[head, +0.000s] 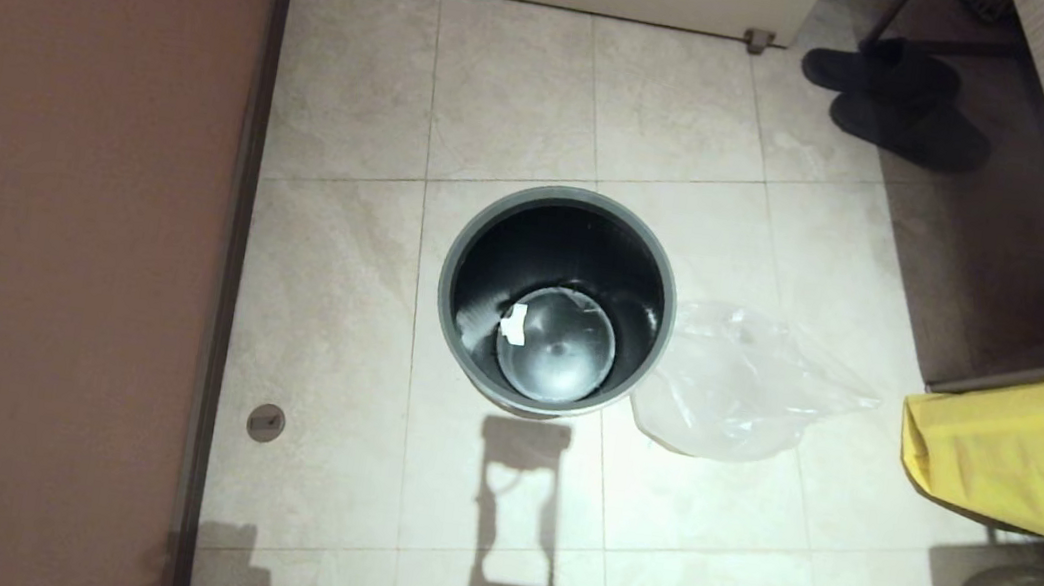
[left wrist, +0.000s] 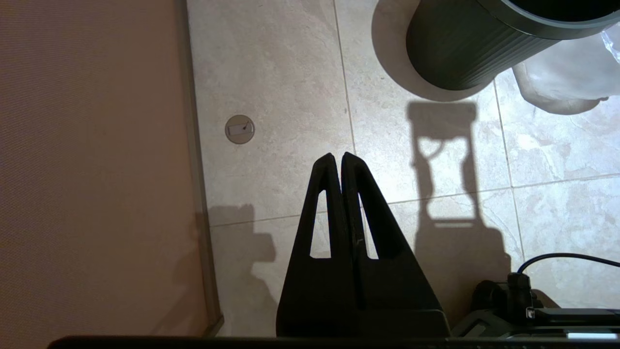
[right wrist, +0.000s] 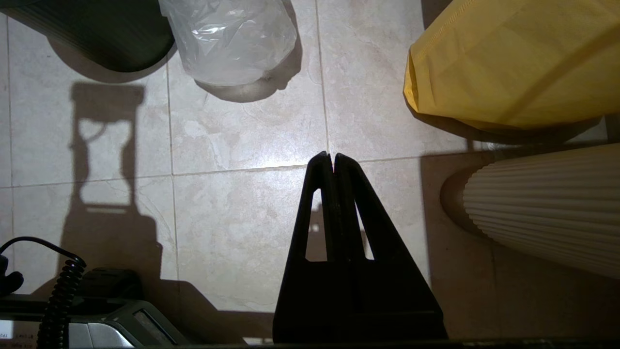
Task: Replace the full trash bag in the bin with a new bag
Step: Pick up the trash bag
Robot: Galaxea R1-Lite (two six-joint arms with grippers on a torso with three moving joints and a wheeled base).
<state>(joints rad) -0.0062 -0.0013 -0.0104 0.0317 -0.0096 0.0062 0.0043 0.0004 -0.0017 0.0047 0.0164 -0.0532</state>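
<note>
the bin [head: 557, 300], a round cylinder with a ribbed dark grey wall, a smooth grey rim and a glossy black inside, stands upright on the pale stone-look floor tiles [head: 518, 91] with no liner in it and a small white scrap [head: 514, 323] at its bottom. the new bag [head: 740, 382], thin, crinkly clear plastic, lies slumped on the floor touching the bin's right side, with a bulky opaque yellow bag [head: 1030, 456] further right. the left gripper [left wrist: 337, 157] and right gripper [right wrist: 329, 156] hang over bare tile, each with its black tapered fingers pressed together on nothing.
</note>
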